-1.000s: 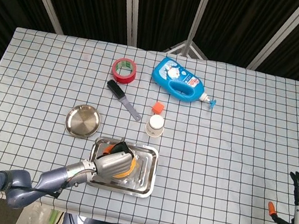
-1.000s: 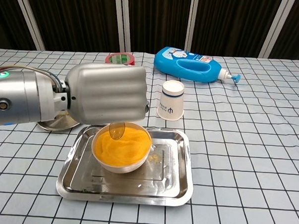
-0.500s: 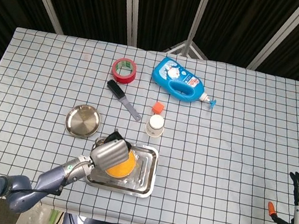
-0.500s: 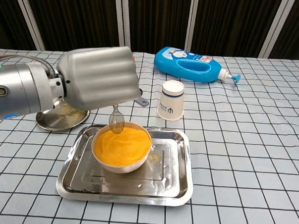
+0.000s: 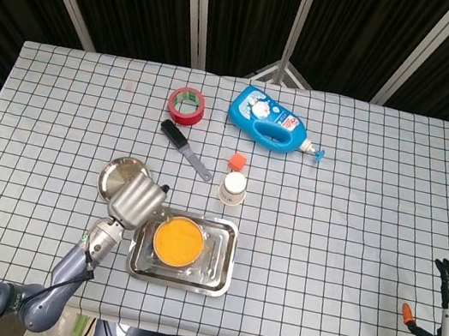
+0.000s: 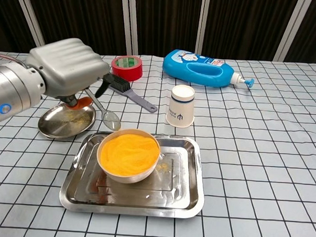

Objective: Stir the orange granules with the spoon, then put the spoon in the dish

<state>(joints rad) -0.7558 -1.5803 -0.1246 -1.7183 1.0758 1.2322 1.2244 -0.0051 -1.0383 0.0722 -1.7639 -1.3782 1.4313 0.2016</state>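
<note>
Left hand (image 6: 66, 67) grips the spoon (image 6: 106, 115) beside the bowl (image 6: 127, 171) of orange granules (image 6: 128, 153).

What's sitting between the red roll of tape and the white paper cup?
A black brush with a grey handle lies between the red tape and paper cup, plainest in the head view.

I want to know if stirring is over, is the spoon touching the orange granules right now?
Apart. The chest view shows the spoon, held by the left robot hand, lifted clear of the granules, its tip above the cloth between dish and bowl.
</note>
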